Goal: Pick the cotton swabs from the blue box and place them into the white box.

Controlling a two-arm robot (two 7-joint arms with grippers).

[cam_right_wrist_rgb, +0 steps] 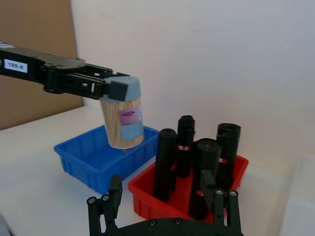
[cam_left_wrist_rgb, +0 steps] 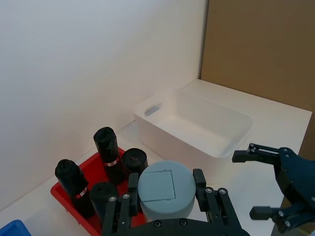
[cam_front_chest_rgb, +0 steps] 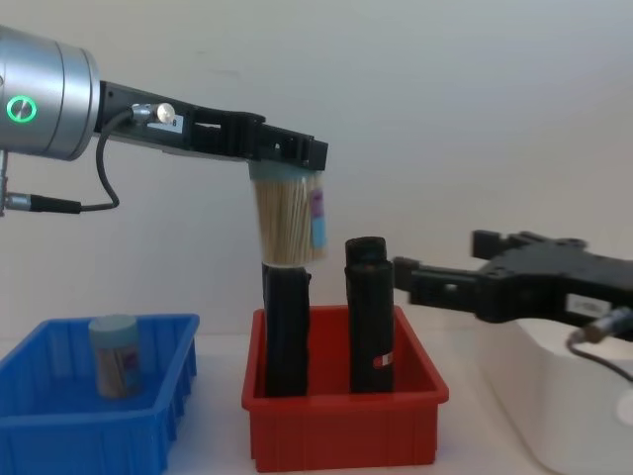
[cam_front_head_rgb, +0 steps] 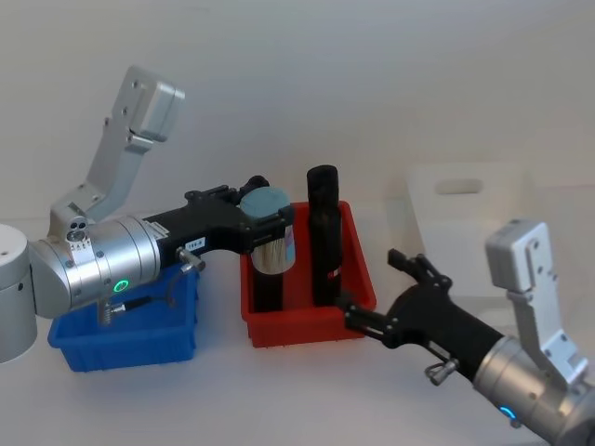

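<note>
White sticker (cam_right_wrist_rgb: pixel 15 65) marked "199-8" on the left arm (cam_right_wrist_rgb: pixel 59 70).

4 black tubes (cam_front_chest_rgb: pixel 371 317) in red bin (cam_front_chest_rgb: pixel 341 435)

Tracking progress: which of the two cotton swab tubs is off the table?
The tub held aloft in the left gripper, clamped at its lid; the other tub stands inside the blue box.

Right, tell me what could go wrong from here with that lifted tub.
The left claw grips the clear, pale-blue-lidded cotton swab tub near its lid; it may slip into the red plastic bin. It hangs above the tall black cylinders; dipping could strike one. The open right claw sits between that bin and the white rectangular box, possibly blocking the path.
</note>
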